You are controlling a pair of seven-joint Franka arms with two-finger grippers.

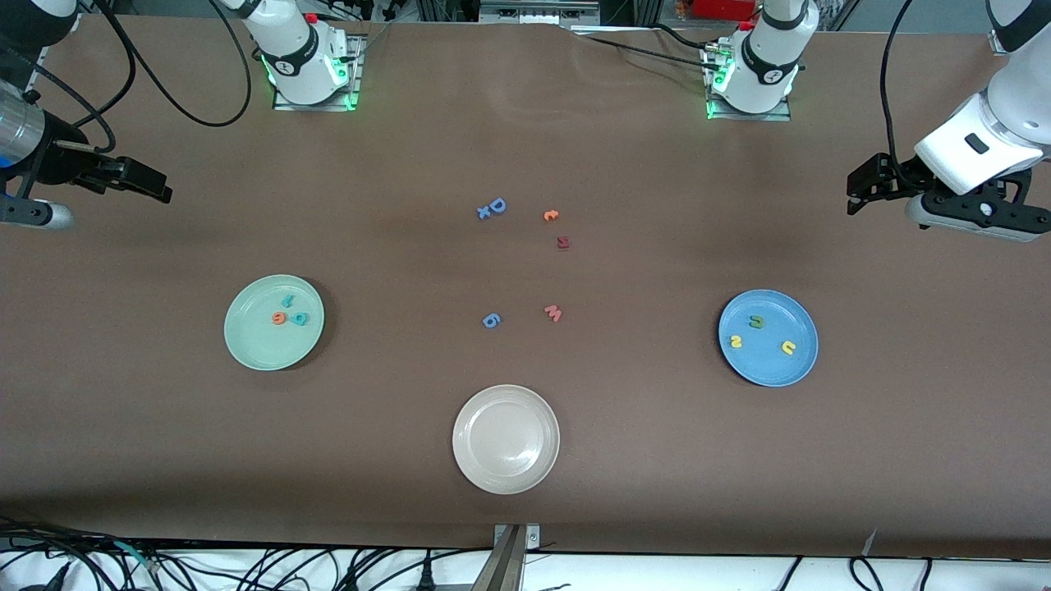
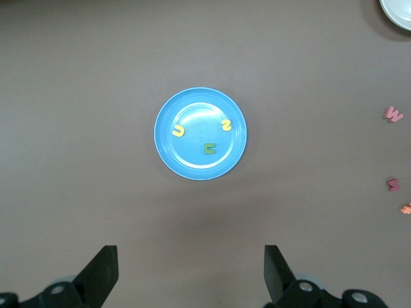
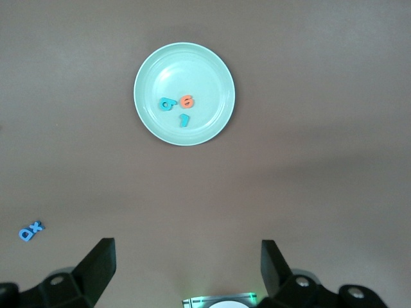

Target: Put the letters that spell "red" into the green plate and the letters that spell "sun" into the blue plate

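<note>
Brown table (image 1: 525, 148), wide and mostly bare. Green plate (image 1: 246, 349) toward the right arm's end, holding the teal "r" (image 1: 287, 301), orange "e" (image 1: 280, 318) and teal "d" (image 1: 300, 318), the last two touching. Blue plate (image 1: 772, 373) toward the left arm's end, holding the dark green "s" (image 1: 756, 322), yellow "n" (image 1: 736, 341) and yellow "u" (image 1: 788, 347), all apart. Off-white plate (image 1: 506, 476) nearest the front camera, with nothing in it. Spare letters loose mid-table.

Looks finished, both words sorted. Main risk from here: a needless descent nudging a plate or scattering the light foam letters, or grabbing a spare by mistake.

Left gripper (image 2: 189, 273) raised near the table's edge at its own end, jaws wide apart and holding nothing, blue plate well clear below. Right gripper (image 3: 186, 273) likewise raised at its end, jaws fully spread and holding nothing, green plate well apart. Both arms waiting.
</note>
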